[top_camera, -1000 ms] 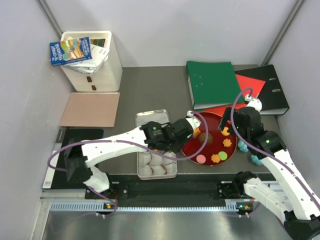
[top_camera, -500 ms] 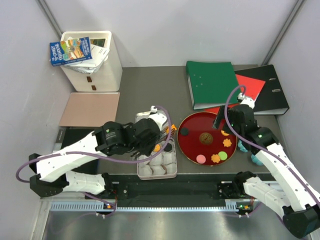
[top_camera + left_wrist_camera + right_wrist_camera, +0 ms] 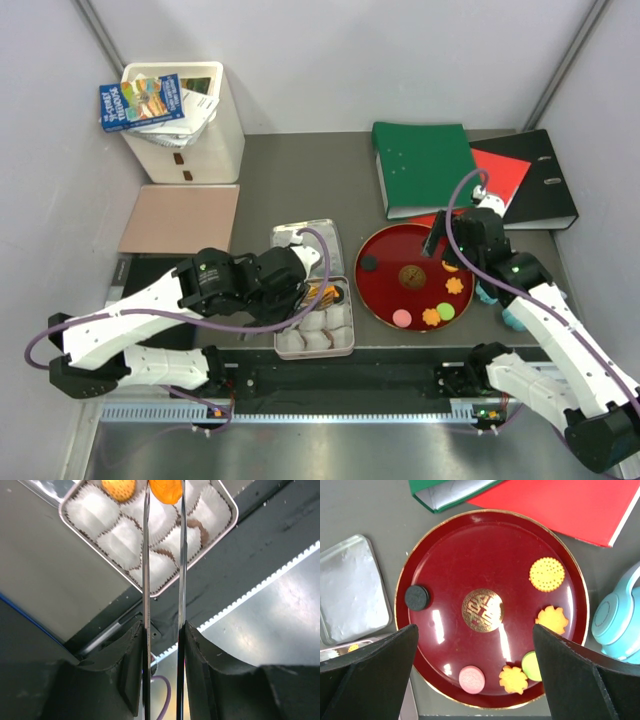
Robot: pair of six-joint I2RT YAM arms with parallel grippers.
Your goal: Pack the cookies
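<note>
Moved: left hand (image 3: 322, 292) from plate (image 3: 450, 545) to tin (image 3: 227, 505).
Left hand: clenched on orange cookie (image 3: 165, 489) above paper cups (image 3: 122, 542).
Right hand (image 3: 475, 630): released, over plate.
Other cookies (image 3: 546, 574): on plate; two in tin cups.

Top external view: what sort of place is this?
Probably a robot test cell staged as an office desk: plain walls close around the table, with a green ring binder and a white bin of papers at the back.

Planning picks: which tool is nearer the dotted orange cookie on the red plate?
Right. The right tool hovers over the red plate with the dotted orange cookie; the left tool is over the metal tin, clamping an orange cookie.
</note>
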